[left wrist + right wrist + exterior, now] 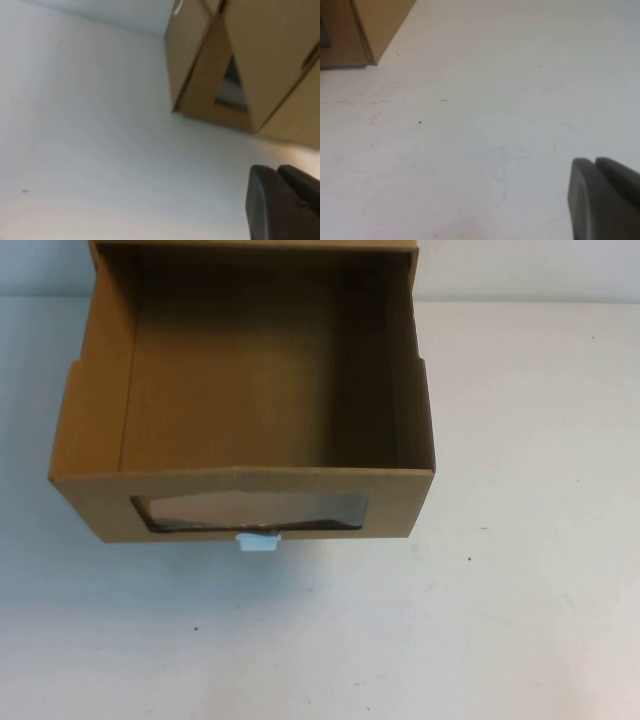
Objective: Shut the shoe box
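Both grippers lie outside our high view: left gripper [282, 200] near the shoe box [250, 390], right gripper [605, 197] over bare table [520, 590]; finger spacing we cannot tell. Drawer stands pulled out mid-table; an off-centre push could skew or jam it.

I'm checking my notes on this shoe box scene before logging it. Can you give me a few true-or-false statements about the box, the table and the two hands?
1. The shoe box drawer stands pulled out and holds nothing. True.
2. The white pull tab sits above the window. False: it sits just below the window.
3. The left hand grips the box. False: it is over the white table, apart from the box.
4. The right hand is over bare table, with a box corner further off. True.
5. Both arms show in the high view. False: neither does.
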`<state>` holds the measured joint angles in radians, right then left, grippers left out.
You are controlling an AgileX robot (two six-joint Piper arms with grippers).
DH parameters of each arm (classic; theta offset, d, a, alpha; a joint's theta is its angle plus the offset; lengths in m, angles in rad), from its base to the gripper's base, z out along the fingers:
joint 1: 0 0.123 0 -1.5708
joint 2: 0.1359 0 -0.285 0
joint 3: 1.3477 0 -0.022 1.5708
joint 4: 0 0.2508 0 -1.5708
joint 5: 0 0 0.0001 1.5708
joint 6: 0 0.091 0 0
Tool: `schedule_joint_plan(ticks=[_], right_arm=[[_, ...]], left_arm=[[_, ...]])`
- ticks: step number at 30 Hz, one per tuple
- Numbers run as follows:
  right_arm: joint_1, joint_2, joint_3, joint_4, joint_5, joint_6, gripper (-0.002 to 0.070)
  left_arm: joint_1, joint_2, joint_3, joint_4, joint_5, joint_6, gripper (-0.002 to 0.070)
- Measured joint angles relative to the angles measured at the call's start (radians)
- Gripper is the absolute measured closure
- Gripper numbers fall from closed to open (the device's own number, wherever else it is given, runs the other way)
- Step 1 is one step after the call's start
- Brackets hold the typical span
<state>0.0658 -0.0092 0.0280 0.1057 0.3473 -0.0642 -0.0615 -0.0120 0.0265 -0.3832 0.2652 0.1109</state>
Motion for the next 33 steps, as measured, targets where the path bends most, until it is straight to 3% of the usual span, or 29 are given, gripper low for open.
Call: schedule_joint_plan(ticks=[6,15,23,33], right_arm=[[0.0,0.0,0.0,0.0,0.0,0.0,0.0689],[0.0,0.0,0.0,0.0,0.0,0.0,0.0689],[0.0,0.0,0.0,0.0,0.0,0.0,0.0689],[0.0,0.0,0.0,0.0,0.0,0.0,0.0689]], left_arm=[[0.0,0.0,0.0,-0.205,-0.075,0.001,0.068],[0.0,0.0,0.0,-0.173,-0.086,0.059,0.068],[0.0,0.0,0.0,-0.162,-0.089,0.216,0.068],[0.0,0.0,-0.02,-0.316,-0.089,0.235,0.068]])
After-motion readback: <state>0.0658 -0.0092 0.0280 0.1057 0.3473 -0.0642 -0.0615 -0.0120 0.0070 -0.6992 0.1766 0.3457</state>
